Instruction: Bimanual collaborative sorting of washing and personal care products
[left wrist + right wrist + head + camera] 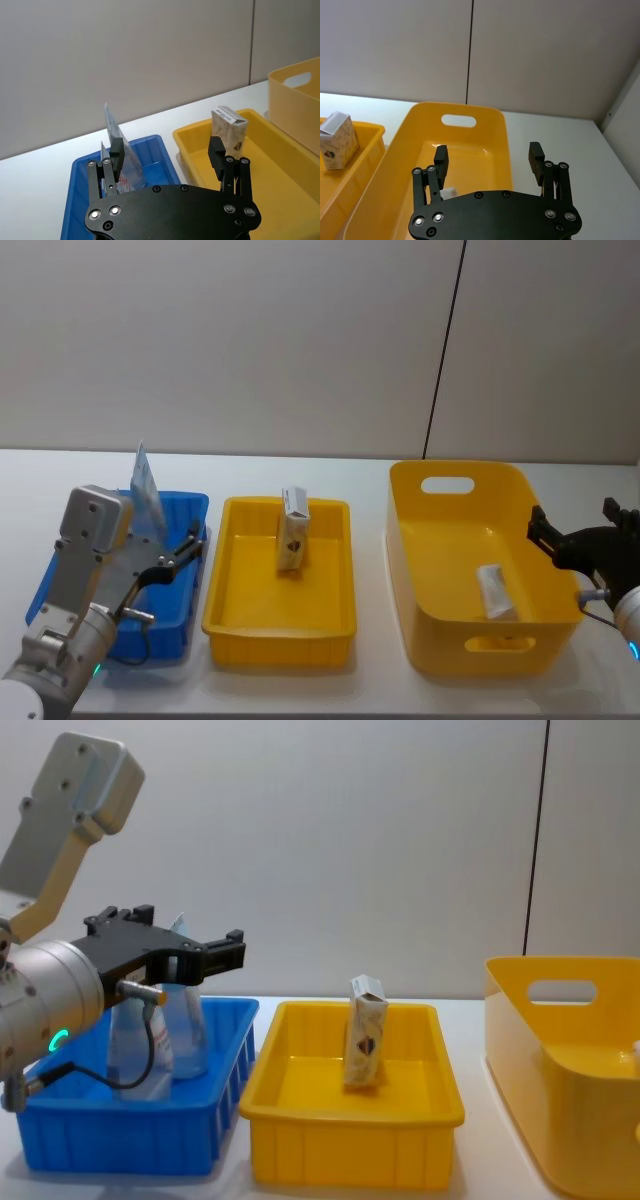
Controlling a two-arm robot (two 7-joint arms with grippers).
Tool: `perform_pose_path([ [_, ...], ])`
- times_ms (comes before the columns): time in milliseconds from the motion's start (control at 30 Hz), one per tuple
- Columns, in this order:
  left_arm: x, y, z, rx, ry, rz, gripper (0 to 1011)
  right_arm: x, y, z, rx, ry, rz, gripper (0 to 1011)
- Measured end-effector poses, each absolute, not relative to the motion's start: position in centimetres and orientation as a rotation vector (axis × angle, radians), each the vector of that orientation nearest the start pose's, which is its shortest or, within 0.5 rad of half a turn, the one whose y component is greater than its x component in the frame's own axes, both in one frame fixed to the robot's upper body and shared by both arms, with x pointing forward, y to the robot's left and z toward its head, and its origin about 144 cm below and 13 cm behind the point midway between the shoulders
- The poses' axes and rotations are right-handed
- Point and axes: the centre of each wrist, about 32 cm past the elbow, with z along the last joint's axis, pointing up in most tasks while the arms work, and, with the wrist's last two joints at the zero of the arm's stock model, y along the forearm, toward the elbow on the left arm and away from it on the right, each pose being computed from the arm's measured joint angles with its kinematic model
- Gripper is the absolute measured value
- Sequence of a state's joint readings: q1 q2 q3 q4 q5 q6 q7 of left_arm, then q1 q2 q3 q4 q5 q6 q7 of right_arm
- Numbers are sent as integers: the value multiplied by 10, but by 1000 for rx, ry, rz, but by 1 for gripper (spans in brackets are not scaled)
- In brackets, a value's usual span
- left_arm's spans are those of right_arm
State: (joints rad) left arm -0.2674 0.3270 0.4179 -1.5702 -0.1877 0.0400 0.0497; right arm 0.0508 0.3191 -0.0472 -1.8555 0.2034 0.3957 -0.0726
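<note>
The left gripper (192,548) hung over the blue bin (185,500), fingers spread and empty, just beside the upright tubes (185,1030) standing inside it. Those looked light, soft and slick; a pinch across the flat crimped end would probably hold best. Their number was unclear, since the bin wall and the gripper covered their bases. In the yellow tray (280,630) a paper packet (292,530) stood upright, likely light and crushable, best taken across its narrow sides. A whitish packet lay in the deep yellow bin (430,635). The right gripper (573,512) hovered open at that bin's right edge.
</note>
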Motion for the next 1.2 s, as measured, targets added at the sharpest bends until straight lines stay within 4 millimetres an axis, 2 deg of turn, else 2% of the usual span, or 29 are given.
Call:
perform_pose_path([
  [100, 512, 197, 1205, 57, -218, 1274, 1001, 458, -284, 1244, -149, -93, -1527, 1002],
  [633, 530, 201, 1195, 67, -89, 1390, 1001, 454, -290, 1230, -97, -288, -1429, 1002],
  [1200, 542, 203, 1182, 84, -17, 1449, 1001, 454, -290, 1226, -77, -363, -1381, 1002],
])
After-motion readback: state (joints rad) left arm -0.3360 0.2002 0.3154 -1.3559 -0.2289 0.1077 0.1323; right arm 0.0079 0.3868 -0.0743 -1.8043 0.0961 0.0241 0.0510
